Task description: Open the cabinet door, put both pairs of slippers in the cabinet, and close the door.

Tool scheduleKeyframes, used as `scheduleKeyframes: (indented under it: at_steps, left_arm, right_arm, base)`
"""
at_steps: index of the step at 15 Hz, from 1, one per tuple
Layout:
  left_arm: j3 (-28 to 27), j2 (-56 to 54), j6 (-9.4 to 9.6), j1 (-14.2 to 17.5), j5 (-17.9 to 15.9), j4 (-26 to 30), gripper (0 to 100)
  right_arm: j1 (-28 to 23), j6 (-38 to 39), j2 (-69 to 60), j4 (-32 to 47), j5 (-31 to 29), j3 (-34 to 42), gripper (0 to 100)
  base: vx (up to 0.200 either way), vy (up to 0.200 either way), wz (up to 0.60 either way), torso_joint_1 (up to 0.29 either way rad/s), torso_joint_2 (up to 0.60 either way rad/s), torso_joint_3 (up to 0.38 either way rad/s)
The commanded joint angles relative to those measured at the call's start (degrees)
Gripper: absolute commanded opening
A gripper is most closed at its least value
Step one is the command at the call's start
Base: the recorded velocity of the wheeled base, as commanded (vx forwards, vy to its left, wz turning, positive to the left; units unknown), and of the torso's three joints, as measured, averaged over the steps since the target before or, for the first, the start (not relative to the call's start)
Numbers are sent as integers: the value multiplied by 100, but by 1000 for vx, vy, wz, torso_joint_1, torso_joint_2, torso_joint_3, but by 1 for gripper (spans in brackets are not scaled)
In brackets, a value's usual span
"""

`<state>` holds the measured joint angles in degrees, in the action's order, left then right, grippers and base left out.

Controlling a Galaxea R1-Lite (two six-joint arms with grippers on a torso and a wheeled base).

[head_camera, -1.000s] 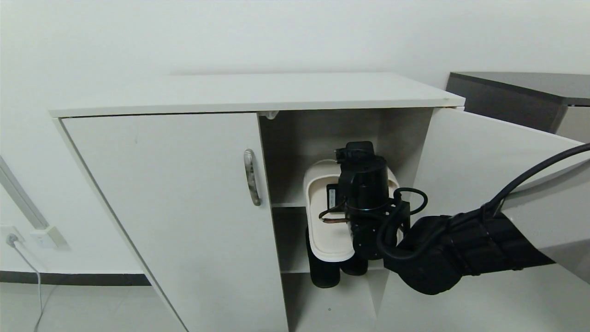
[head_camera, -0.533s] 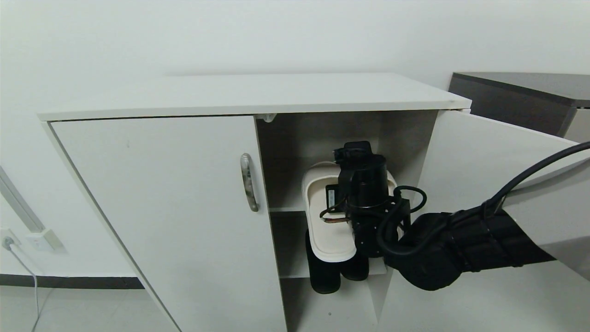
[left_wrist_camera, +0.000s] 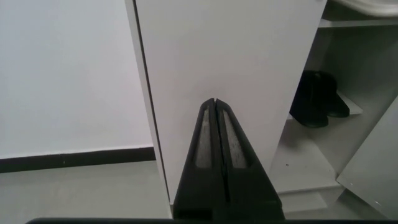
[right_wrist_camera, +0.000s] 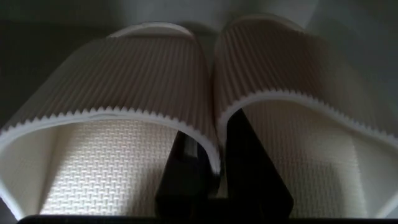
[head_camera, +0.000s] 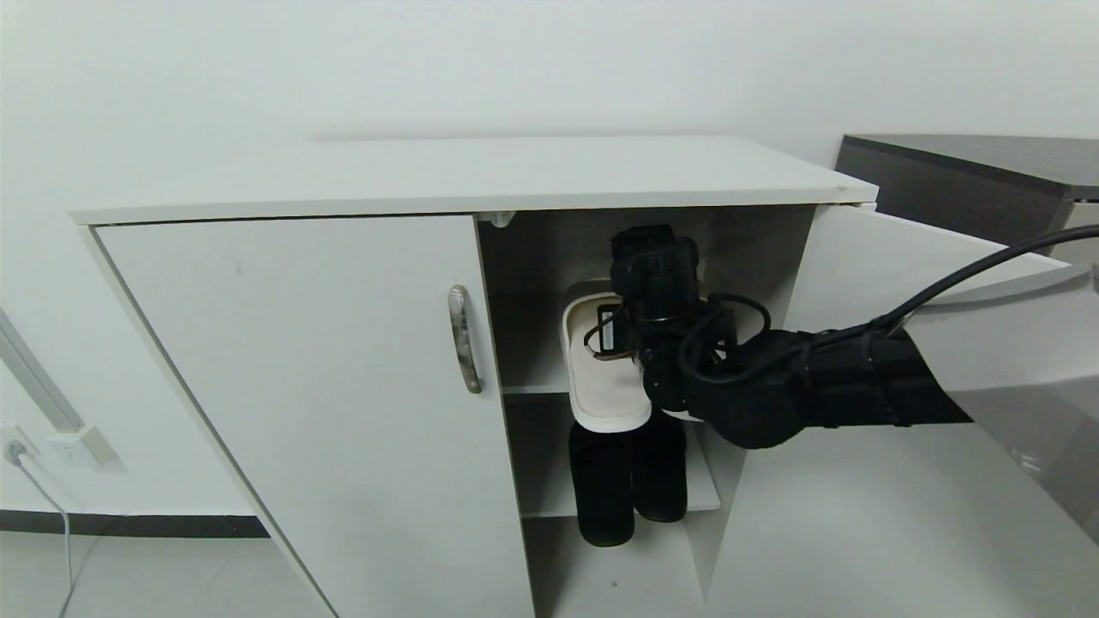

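A pair of white ribbed slippers [head_camera: 601, 395] is held at the cabinet's upper shelf [head_camera: 534, 388], heels jutting past the shelf's front edge. My right gripper [right_wrist_camera: 214, 168] is shut on the slippers' [right_wrist_camera: 124, 93] adjoining inner edges, its fingers inside the two straps. A pair of black slippers [head_camera: 631, 489] stands on the shelf below, also seen as black slippers [left_wrist_camera: 317, 99] from the left wrist. The cabinet's right door [head_camera: 901, 257] is swung open; the left door [head_camera: 326, 386] is closed. My left gripper [left_wrist_camera: 214, 124] is shut on nothing, low in front of the closed left door [left_wrist_camera: 217, 56].
The closed door carries a metal handle [head_camera: 464, 339]. A dark grey unit [head_camera: 970, 184] stands to the right behind the open door. A wall socket with a cable [head_camera: 21, 446] sits low on the left. Bare floor [left_wrist_camera: 74, 193] lies before the cabinet.
My right arm has pushed the white slippers deeper in, over the upper shelf, uncovering the black pair below. The head camera shifted slightly early on.
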<state>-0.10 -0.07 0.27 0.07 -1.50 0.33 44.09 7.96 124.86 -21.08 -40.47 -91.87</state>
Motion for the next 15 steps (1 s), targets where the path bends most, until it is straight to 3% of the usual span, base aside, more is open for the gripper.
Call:
scheduleKeyframes:
  at_steps: [1, 6, 15]
  left_arm:
    - [1, 7, 0, 1, 1, 2, 0]
    - [1, 7, -9, 1, 9, 2, 0]
    - [1, 7, -9, 1, 97, 2, 0]
  right_arm:
    - [-173, 4, 540, 209, -13, -745, 0]
    - [-349, 13, 900, 464, -13, -1527, 0]
    - [-384, 13, 953, 702, 119, -1545, 0]
  base:
    - [0, 0, 0, 0, 0, 0]
    - [0, 0, 0, 0, 0, 0]
    - [0, 0, 0, 0, 0, 0]
